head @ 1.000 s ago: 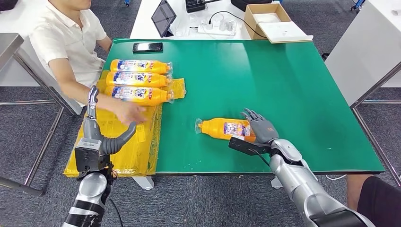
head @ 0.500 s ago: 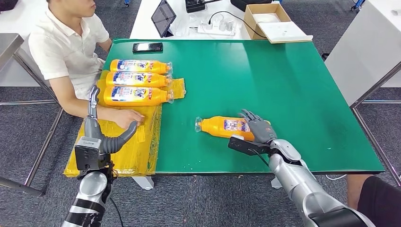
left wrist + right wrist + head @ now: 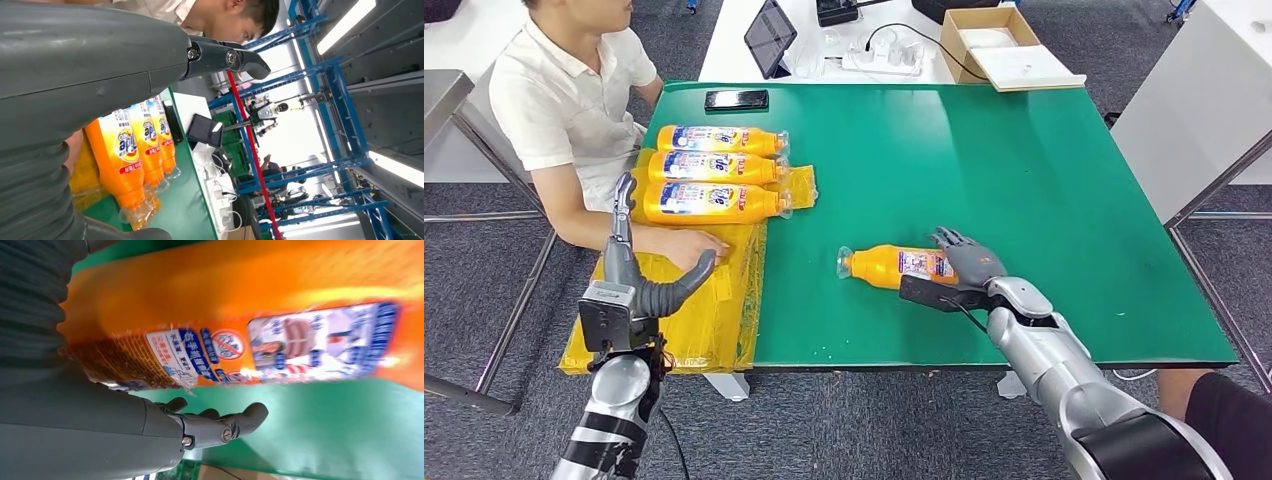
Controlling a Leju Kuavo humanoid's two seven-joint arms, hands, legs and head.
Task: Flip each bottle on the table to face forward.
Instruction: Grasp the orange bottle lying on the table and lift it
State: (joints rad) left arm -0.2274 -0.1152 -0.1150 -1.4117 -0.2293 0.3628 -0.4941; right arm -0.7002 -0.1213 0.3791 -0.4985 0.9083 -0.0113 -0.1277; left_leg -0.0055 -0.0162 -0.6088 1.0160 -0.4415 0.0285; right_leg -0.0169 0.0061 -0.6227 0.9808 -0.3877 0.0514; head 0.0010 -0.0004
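Orange bottle (image 3: 894, 267) lies on its side at 6 o'clock on the green surface (image 3: 1024, 180), cap toward 9 o'clock. Right hand (image 3: 969, 262) rests on its base, fingers (image 3: 951, 241) spread, gripping nothing. Left hand (image 3: 639, 270) hovers open-fingered, empty.

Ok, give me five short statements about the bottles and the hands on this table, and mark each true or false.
1. Three bottles lie side by side on the yellow bags. True.
2. The lone bottle stands upright. False: it lies on its side on the green table.
3. The right hand is at that bottle's base end. True.
4. The left hand holds a bottle. False: it holds nothing.
5. A phone lies on the yellow bags. False: it lies on the table's far edge.
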